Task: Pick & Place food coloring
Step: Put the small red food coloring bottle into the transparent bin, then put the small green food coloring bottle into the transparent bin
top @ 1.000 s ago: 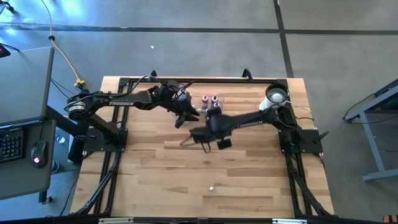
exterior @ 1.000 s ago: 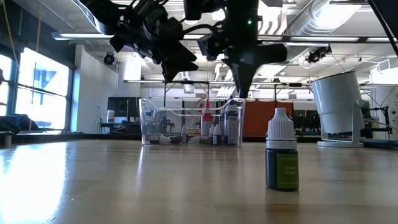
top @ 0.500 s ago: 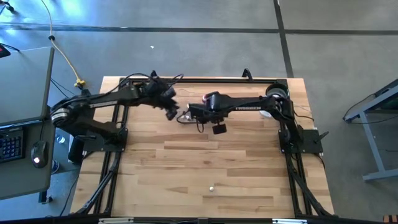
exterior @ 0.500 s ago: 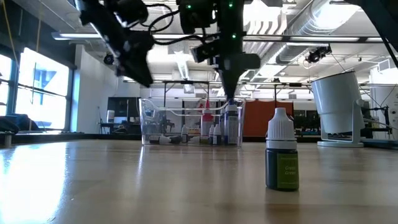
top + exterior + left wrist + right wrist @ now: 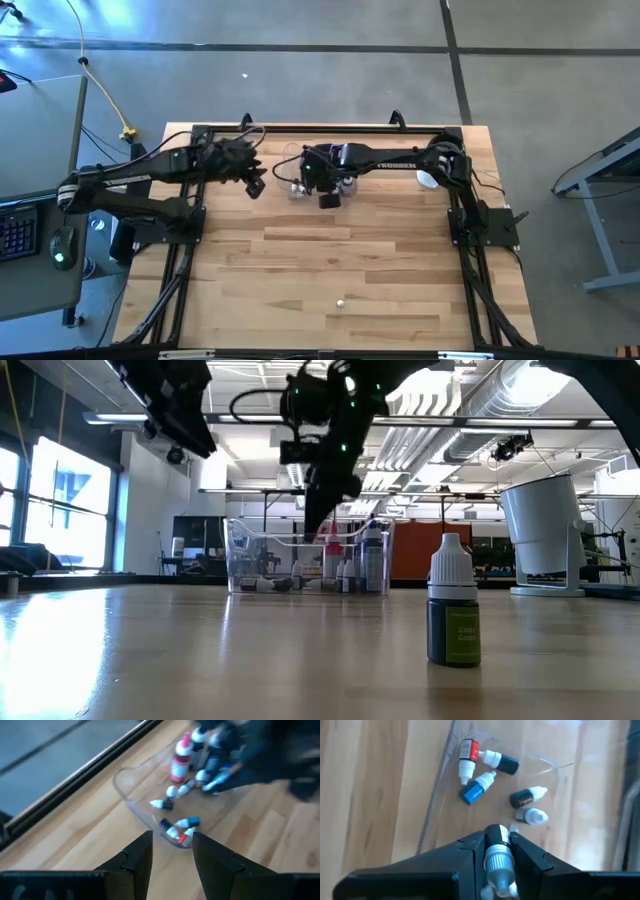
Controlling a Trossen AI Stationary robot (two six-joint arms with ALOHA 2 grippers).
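Right now my right gripper [image 5: 498, 851] pinches a small dark food coloring bottle with a silvery-white cap [image 5: 497, 851] above the clear shallow plastic tray [image 5: 440, 805], where more tiny bottles [image 5: 485, 775] lie. My left gripper [image 5: 171, 851] hangs beside the tray, fingers parted and empty.
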